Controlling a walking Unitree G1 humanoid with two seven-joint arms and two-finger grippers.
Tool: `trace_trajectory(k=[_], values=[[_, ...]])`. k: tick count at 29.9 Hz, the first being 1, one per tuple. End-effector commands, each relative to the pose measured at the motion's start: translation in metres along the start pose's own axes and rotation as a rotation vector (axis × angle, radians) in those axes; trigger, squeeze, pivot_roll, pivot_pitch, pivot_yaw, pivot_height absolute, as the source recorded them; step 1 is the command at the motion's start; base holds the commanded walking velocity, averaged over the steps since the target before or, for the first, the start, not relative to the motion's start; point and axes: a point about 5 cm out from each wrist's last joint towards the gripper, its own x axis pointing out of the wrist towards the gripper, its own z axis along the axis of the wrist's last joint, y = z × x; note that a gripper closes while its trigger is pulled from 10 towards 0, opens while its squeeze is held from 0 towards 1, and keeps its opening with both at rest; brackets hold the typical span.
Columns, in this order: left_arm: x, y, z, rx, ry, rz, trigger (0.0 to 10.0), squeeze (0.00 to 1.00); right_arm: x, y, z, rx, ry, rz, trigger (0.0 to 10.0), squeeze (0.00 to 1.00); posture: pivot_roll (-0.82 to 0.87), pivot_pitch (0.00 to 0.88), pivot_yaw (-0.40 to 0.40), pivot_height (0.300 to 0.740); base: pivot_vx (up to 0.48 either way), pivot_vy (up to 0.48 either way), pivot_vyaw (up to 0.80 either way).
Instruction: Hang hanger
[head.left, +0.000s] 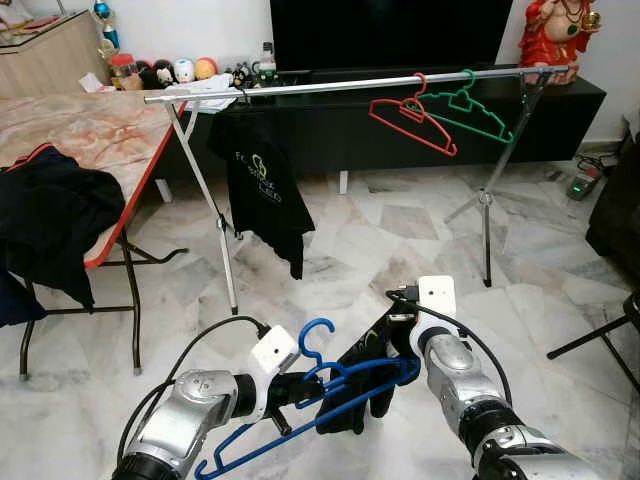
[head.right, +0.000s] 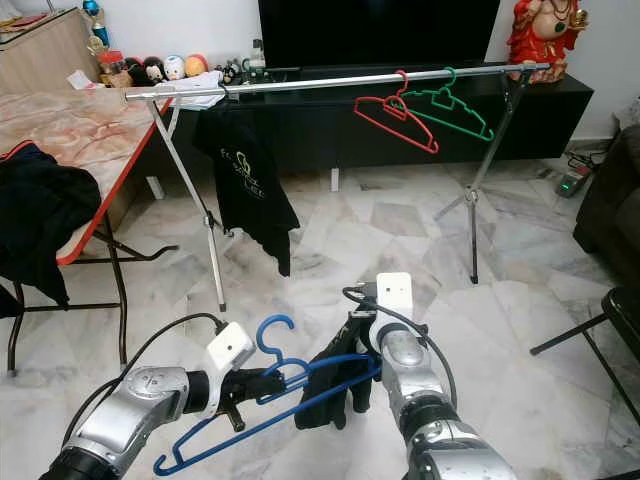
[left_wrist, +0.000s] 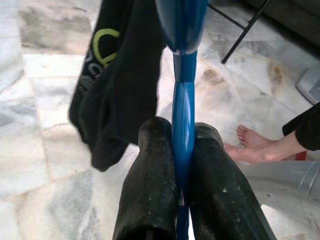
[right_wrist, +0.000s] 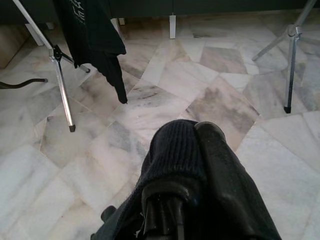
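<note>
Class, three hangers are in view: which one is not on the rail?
The blue hanger. The left gripper is shut on it low over the floor, with a dark garment on it, while the red hanger and green hanger hang from the rail.

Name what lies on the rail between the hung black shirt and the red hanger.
Nothing: in the left eye view the rail runs bare between the black shirt and the red hanger.

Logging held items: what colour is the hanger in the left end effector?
Blue; the hanger shows best in the left eye view, clamped by the left end effector.
</note>
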Motion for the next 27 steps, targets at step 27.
trace_trajectory(k=[27], values=[[-0.003,0.011,0.010,-0.084,-0.111,0.172,10.0,0.00,-0.003,-0.002,-0.013,0.021,0.046,0.023,10.0,0.00,0.02,0.062,0.034,0.740,0.000,0.000,0.00]])
